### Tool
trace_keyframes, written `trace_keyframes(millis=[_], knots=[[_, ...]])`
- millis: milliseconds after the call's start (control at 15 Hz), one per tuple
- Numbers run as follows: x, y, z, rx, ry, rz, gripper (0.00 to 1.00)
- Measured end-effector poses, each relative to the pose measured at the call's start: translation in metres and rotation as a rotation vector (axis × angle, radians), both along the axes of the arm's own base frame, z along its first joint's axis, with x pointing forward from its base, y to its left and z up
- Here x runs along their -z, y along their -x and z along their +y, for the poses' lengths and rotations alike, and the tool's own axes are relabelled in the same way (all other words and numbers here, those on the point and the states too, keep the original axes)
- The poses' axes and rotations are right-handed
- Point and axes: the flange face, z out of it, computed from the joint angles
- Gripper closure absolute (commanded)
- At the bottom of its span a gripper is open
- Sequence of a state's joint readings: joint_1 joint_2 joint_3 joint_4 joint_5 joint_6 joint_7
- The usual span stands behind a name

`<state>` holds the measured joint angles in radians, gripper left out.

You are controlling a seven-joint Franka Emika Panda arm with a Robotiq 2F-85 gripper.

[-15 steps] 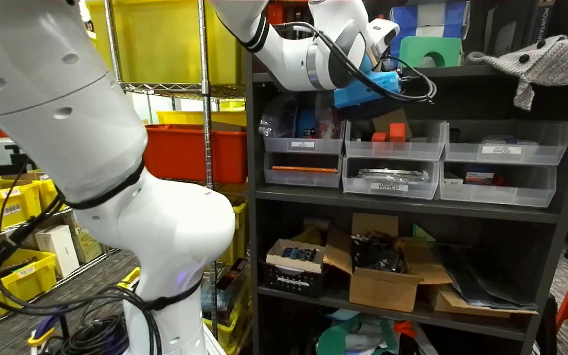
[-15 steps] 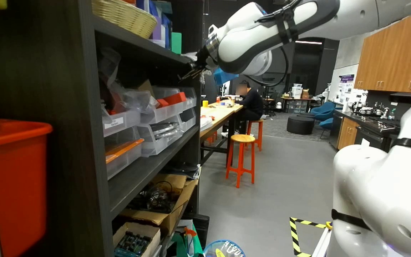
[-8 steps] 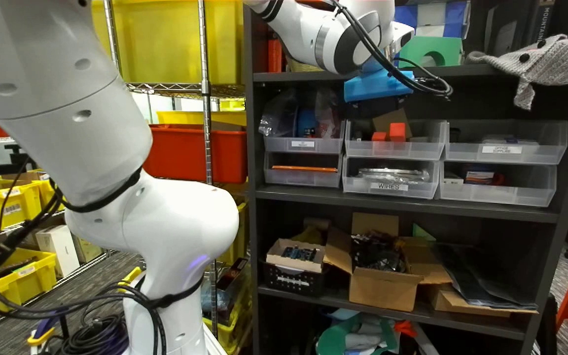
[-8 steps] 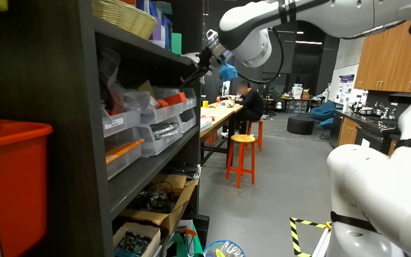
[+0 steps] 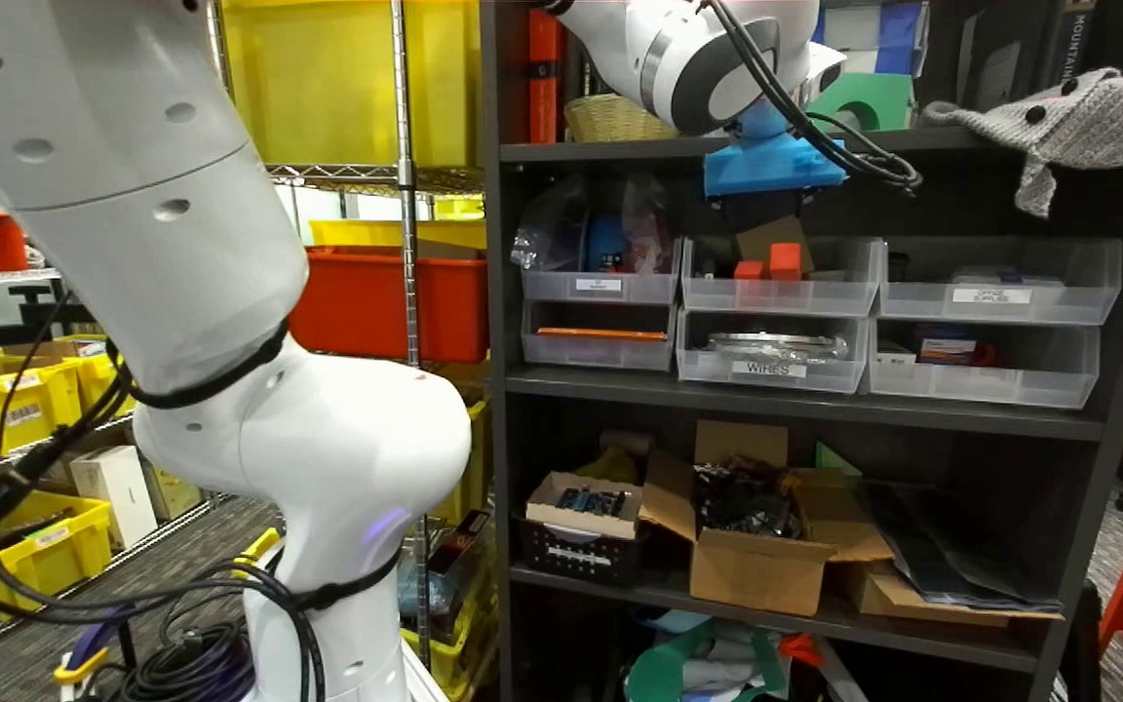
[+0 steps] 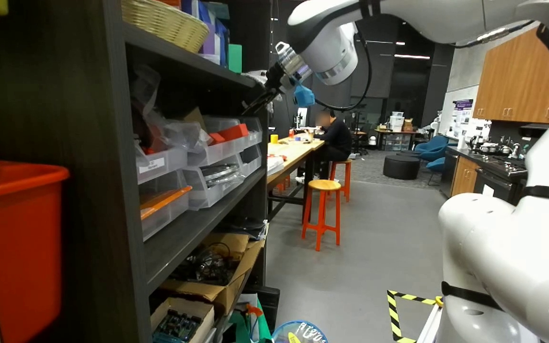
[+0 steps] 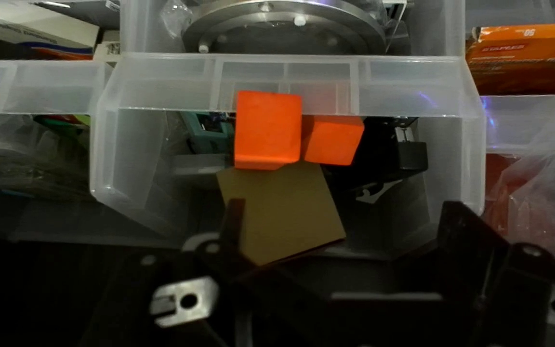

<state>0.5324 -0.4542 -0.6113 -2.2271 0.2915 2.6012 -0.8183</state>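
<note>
dark shelving (image 5: 805, 403); arm (image 5: 357, 429) arched high, hand (image 7: 345, 207) angled down near clear bin (image 7: 176, 86), spread wide, empty.

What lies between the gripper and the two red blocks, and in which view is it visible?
In the wrist view, a brown cardboard piece shows between the gripper and the red blocks; whether also in depth, I cannot tell.

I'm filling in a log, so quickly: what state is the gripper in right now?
Gripper: open, jaws well apart, holding nothing; the two red blocks are ungripped in the clear bin.
</note>
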Motion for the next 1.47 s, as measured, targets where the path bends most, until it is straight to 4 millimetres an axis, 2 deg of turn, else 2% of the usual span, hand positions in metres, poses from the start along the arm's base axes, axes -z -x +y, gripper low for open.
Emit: trace_keyframes(millis=[733,1133,1467], knots=[[0.027,-0.036,-0.007,0.034,0.011,0.063,0.0],[0.031,-0.046,-0.015,0.051,0.023,0.088,0.0],[0.032,-0.052,-0.014,0.039,0.007,0.115,0.0]])
